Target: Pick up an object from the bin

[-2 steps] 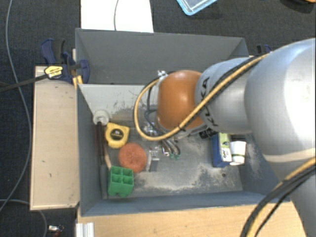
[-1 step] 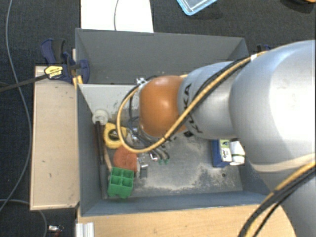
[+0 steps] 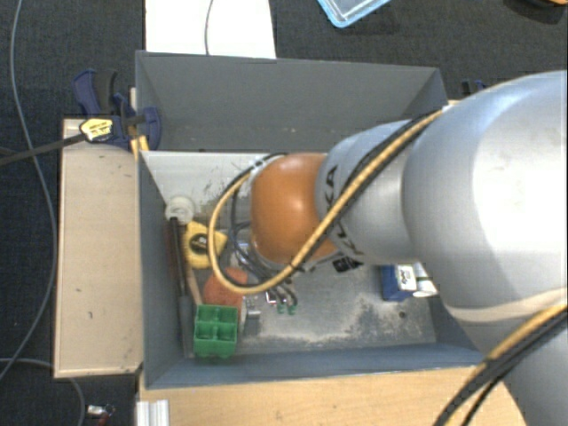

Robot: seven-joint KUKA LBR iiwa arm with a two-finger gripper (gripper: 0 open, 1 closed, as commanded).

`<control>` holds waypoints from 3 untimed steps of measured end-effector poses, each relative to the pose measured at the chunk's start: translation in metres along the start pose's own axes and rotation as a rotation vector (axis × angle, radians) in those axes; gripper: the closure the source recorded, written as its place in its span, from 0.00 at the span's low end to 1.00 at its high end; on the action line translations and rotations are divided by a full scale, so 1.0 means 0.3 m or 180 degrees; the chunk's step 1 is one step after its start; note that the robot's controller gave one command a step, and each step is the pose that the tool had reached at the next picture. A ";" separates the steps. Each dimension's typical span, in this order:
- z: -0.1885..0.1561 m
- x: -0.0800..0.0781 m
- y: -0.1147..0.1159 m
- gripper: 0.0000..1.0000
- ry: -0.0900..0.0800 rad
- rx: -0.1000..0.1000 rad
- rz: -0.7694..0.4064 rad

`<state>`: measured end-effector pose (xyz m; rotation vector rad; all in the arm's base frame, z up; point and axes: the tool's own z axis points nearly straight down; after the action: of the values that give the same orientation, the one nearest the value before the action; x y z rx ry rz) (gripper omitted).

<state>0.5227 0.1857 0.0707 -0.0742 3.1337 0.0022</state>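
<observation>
gripper (image 3: 243, 272) near green block (image 3: 216, 331); blue packet's (image 3: 390, 284) white label unreadable.

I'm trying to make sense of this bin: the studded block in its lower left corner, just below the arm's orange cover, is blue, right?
Not blue. The camera view shows that the studded block in the lower left corner of the bin is green. It does lie just below the arm's orange cover.

Matt grey metal bin (image 3: 293, 105) holds a plastic green block (image 3: 216, 330)
</observation>
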 end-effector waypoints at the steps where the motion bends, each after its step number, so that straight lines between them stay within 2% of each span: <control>1: -0.015 -0.120 0.021 0.00 0.0007 0.0006 0.0472; 2: 0.001 0.010 -0.021 1.00 0.0019 0.0008 0.0193; 3: 0.000 0.010 -0.021 1.00 0.0019 0.0007 0.0200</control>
<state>0.5201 0.1792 0.0706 0.0242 3.1403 -0.0013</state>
